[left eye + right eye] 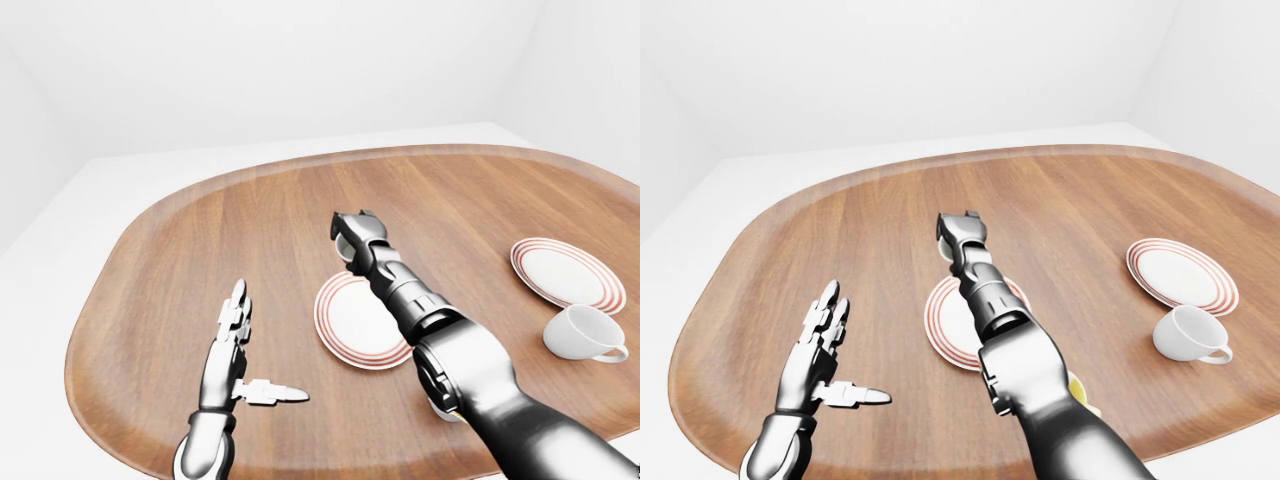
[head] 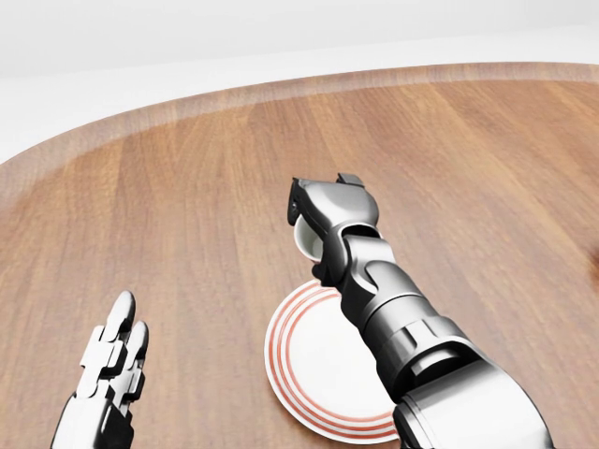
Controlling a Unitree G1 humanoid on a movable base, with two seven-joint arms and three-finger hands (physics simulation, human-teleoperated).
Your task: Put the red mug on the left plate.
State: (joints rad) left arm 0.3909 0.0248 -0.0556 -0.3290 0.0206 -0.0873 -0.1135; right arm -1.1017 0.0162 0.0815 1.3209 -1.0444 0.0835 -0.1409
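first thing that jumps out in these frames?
The right arm dominates, reaching up the middle of the head view, its right hand closed round a mug of which only a pale rim shows, just past the top edge of the left plate. The left hand rests open at lower left on the wooden table. At right in the left-eye view, a white cup lies by a second striped plate.
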